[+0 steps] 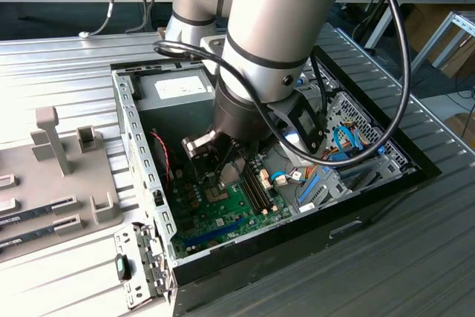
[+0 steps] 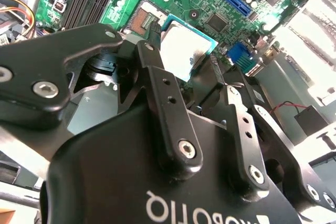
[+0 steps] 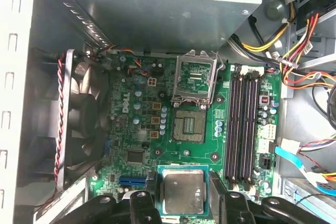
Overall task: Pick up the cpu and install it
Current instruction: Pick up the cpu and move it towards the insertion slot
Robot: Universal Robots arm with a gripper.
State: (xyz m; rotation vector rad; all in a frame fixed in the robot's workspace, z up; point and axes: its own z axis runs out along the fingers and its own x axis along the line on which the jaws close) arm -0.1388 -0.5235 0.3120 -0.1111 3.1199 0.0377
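First wrist view, left to right: case fan [image 3: 79, 114] sitting beside the green motherboard [image 3: 136, 129]; open socket frame [image 3: 195, 80] standing above the bare socket [image 3: 190, 125]; gripper [image 3: 182, 192] fingers clamping the cpu [image 3: 182, 191] over the board, short of the socket; memory slots [image 3: 242, 124] lying alongside.

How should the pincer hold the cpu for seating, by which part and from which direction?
By two opposite thin edges, from straight above, as it appears held now: the cpu lies flat, metal top up, between the pincer fingers. Its thin, flat square shape leaves only the edges to clamp, above the open socket.
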